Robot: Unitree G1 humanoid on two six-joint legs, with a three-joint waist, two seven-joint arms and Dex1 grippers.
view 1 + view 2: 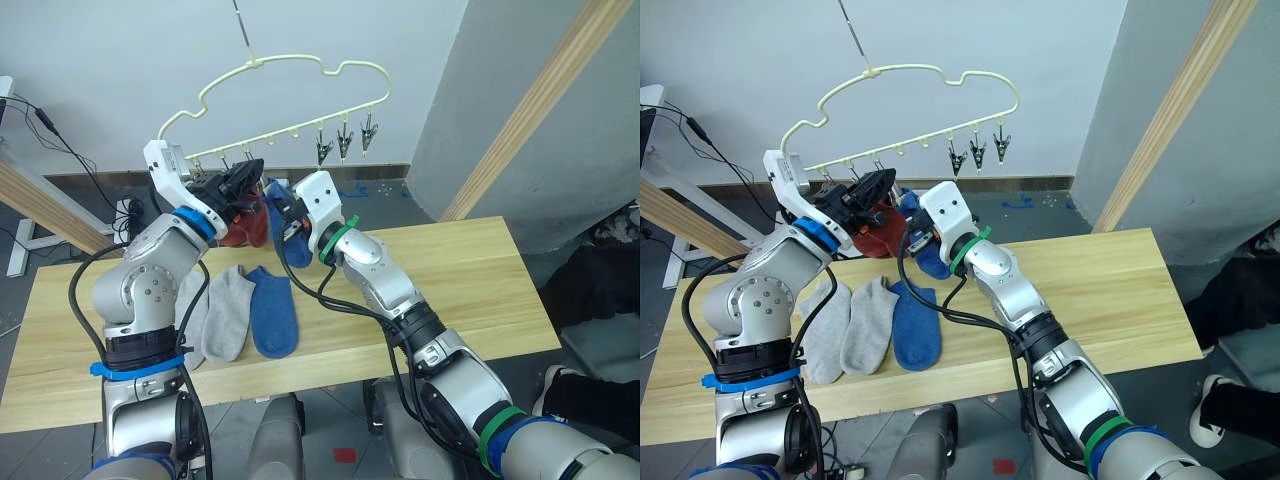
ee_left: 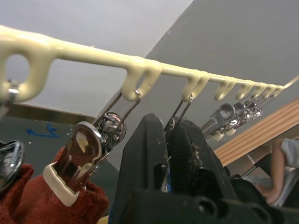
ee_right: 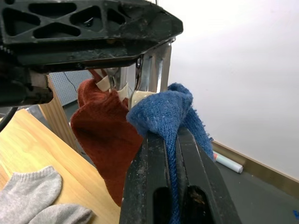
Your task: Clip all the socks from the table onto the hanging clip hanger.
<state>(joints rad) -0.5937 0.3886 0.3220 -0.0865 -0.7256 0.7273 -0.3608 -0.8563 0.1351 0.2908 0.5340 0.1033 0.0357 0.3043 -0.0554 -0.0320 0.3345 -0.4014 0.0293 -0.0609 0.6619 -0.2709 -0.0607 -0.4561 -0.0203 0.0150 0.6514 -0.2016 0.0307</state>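
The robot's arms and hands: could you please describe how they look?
Both arms are silver-grey metal with rounded joint housings and loose black cables. The left arm carries blue bands, the right arm green bands and a blue one near the shoulder. Each wrist has a white block. The left hand and right hand have black fingers.

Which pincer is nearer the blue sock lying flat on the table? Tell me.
Right. The right pincer is holding up the other blue sock; the left pincer is higher, up at the clip hanger.

Both hands raised, fingers pinched together.
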